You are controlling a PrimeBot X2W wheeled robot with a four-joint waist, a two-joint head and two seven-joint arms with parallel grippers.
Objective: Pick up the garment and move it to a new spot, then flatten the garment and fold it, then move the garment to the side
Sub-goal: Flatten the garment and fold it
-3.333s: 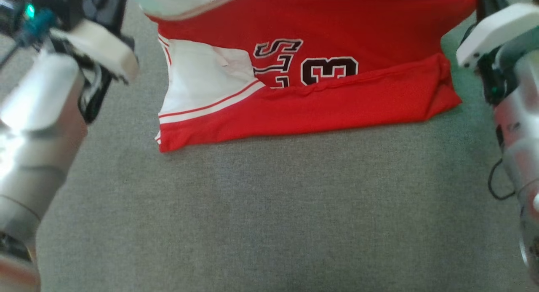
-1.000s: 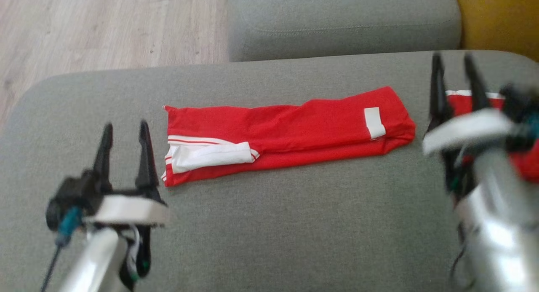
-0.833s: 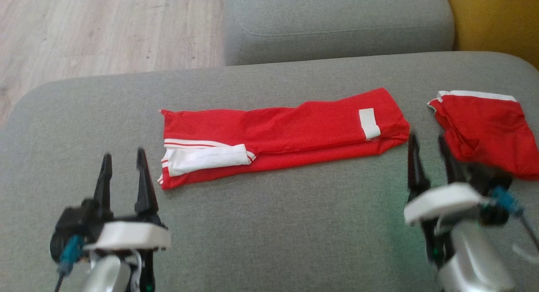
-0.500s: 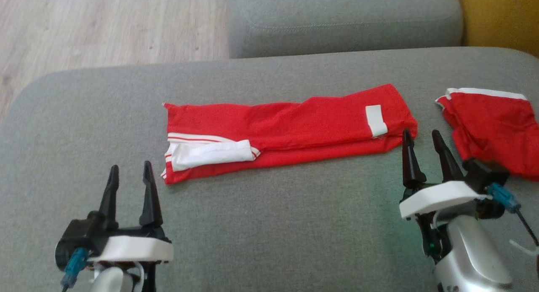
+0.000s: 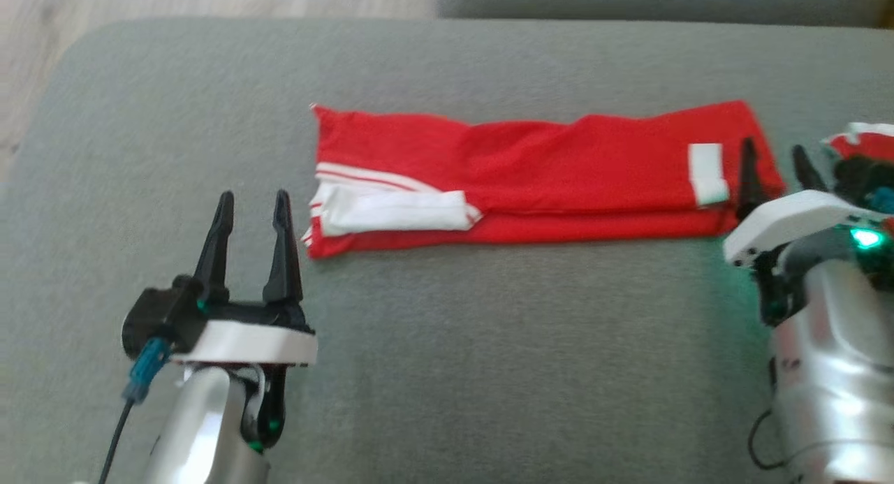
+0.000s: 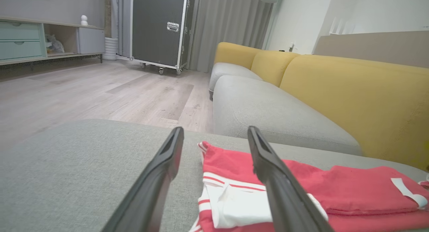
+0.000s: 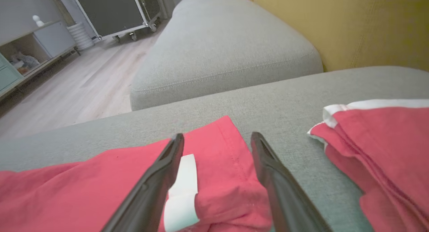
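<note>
A red garment (image 5: 552, 163) with white trim lies folded into a long strip across the grey sofa cushion (image 5: 447, 358); it also shows as the red garment (image 6: 318, 195) in the left wrist view and the red garment (image 7: 100, 188) in the right wrist view. My left gripper (image 5: 251, 208) stands open just left of the strip's white-striped end, nothing between its fingers. My right gripper (image 5: 775, 159) is open at the strip's right end, hovering over the corner near the white label (image 5: 707, 173). The left gripper (image 6: 216, 133) and right gripper (image 7: 218, 138) both show spread fingers.
A second red garment (image 7: 385, 148) with white edging lies on the cushion to the right of my right gripper. Yellow sofa backrest (image 6: 355, 94) and another grey cushion (image 7: 221, 48) lie beyond. Wooden floor (image 6: 83, 91) is off the cushion's left edge.
The head camera tilted down and shifted. Both grippers moved forward: the left up beside the garment's left end, the right onto its right end. Earlier the garment was folded into the strip.
</note>
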